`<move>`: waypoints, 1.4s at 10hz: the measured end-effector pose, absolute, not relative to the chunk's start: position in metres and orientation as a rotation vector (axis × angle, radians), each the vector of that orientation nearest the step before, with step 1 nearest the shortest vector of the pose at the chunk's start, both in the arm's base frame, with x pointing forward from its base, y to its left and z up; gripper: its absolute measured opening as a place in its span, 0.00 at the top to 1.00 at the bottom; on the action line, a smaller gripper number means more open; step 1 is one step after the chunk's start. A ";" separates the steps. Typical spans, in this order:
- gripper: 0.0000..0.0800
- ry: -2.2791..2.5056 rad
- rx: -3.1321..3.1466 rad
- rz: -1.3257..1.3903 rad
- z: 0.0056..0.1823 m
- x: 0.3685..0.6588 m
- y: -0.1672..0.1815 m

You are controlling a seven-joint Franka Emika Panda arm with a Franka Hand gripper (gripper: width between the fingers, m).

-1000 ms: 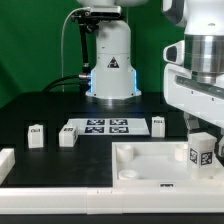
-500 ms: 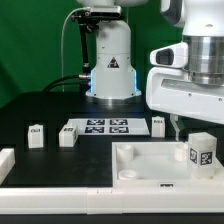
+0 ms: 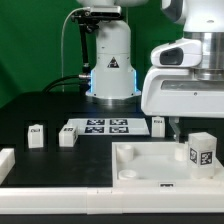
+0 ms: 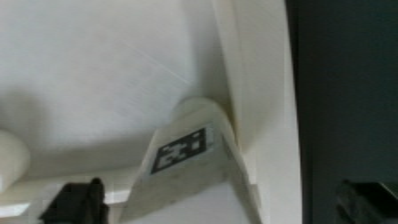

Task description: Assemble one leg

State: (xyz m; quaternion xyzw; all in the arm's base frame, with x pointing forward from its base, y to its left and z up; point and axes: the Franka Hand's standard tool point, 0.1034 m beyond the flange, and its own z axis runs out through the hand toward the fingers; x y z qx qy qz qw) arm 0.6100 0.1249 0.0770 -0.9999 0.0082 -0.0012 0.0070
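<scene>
A leg (image 3: pixel 203 152), a small white block with a square tag, stands on the near right corner of the large white square panel (image 3: pixel 150 165). My gripper (image 3: pixel 190 122) hangs above it and slightly toward the exterior view's left, apart from it. One dark finger (image 3: pixel 172 127) shows below the white hand. In the wrist view the leg (image 4: pixel 183 152) lies between my two dark fingertips (image 4: pixel 75 200), which stand wide apart around my gripper (image 4: pixel 217 205). The gripper is open and empty. The panel's white surface (image 4: pixel 89 80) fills most of that view.
Three more legs stand on the black table: two at the left (image 3: pixel 36 135) (image 3: pixel 68 135) and one behind the panel (image 3: pixel 158 124). The marker board (image 3: pixel 100 126) lies between them. A white part (image 3: pixel 5 165) sits at the left edge. The robot base (image 3: pixel 110 60) stands behind.
My gripper has let go of the leg and moved up and toward the exterior view's left. The leg stays standing on the panel's corner.
</scene>
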 end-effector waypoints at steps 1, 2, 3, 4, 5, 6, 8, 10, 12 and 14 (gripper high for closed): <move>0.19 -0.194 -3.121 -0.003 0.076 0.610 0.123; 0.19 -0.335 -3.111 -0.003 0.076 0.611 0.121; 0.19 -0.384 -3.114 -0.004 0.076 0.611 0.120; 0.19 -0.386 -3.113 -0.004 0.076 0.611 0.119; 0.19 -0.380 -3.114 -0.004 0.076 0.611 0.119; 0.31 -0.379 -3.114 -0.004 0.076 0.611 0.119; 0.48 -0.378 -3.115 -0.003 0.076 0.611 0.118; 0.64 -0.374 -3.115 -0.003 0.076 0.611 0.118; 0.64 -0.309 -3.122 -0.003 0.075 0.611 0.118; 0.64 0.065 -3.135 -0.008 0.075 0.611 0.121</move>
